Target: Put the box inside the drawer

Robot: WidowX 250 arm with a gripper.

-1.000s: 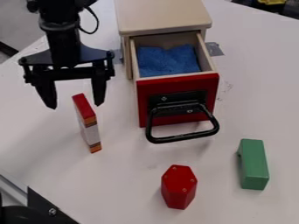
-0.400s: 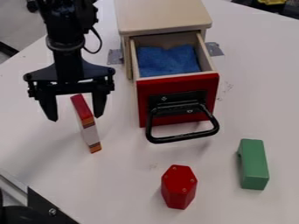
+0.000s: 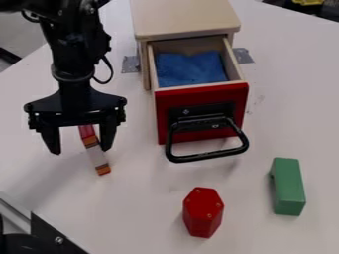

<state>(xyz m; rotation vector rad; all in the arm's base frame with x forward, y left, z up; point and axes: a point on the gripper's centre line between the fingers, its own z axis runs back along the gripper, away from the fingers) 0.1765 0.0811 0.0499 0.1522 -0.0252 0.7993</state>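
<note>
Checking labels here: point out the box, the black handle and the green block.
Box (image 3: 97,157), camera view: on its white section.
Black handle (image 3: 207,156), camera view: on its front bar.
Green block (image 3: 287,181), camera view: on its upper face.

The arm is black throughout, with bulky, angular joints above the end effector and small round screw heads on their housings. Below them sits a rounded collar, then a smooth, dark column. A thin black cable loops out beside the collar. The end effector has a broad plate with sloping shoulders and rounded outer corners, a straight crossbar beneath, and two dark fingers tapering to narrow tips.
</note>
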